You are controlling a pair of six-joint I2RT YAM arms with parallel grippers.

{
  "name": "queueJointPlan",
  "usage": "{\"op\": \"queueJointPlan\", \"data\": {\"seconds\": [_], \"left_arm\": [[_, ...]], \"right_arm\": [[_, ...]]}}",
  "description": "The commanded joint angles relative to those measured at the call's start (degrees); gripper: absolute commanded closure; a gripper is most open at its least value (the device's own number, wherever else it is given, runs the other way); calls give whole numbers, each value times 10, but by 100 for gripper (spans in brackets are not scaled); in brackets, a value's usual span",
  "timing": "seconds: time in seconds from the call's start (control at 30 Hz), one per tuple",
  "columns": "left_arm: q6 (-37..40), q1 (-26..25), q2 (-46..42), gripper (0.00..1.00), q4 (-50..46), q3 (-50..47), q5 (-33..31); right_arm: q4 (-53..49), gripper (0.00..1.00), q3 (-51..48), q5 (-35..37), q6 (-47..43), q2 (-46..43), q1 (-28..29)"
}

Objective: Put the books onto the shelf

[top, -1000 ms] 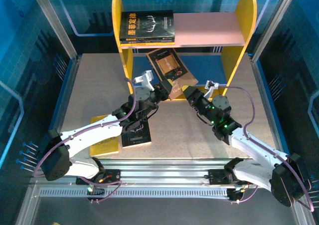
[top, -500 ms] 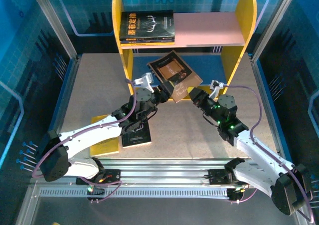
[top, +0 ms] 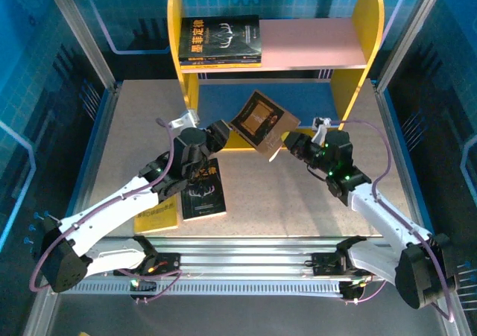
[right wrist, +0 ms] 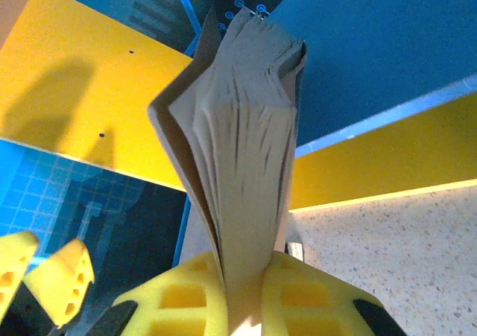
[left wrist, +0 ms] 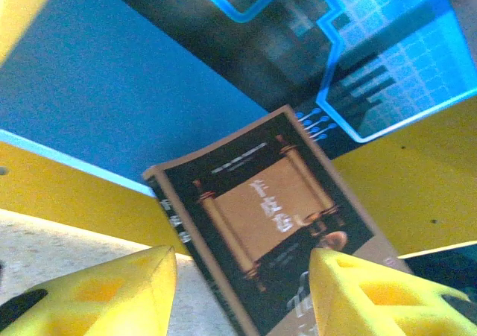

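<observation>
From above, the right gripper (top: 287, 141) pinches the brown-black book (top: 261, 120) by its lower corner, tilted before the shelf (top: 367, 23); the left gripper (top: 223, 130) stands parted just beside it. Left wrist: yellow fingers (left wrist: 112, 295) spread, book (left wrist: 261, 217) beyond. Right wrist: pads (right wrist: 186, 302) clamp its pages.

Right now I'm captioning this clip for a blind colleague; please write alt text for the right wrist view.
The right fingers pinch one edge of a book, seen edge-on with its pages fanning upward. Behind it stands the shelf, yellow-sided with a blue board, and speckled table shows at lower right.
</observation>
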Motion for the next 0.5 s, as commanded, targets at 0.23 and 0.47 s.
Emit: {"op": "queueJointPlan", "data": {"seconds": [0.23,0.47], "left_arm": [[26,34,-48,49,-109,4,-5],[73,61,-24,48,-155,41,46]], "right_arm": [[-24,94,158,-165,-76,95,-74],[-97,94,251,-249,-130,172,-98]]}}
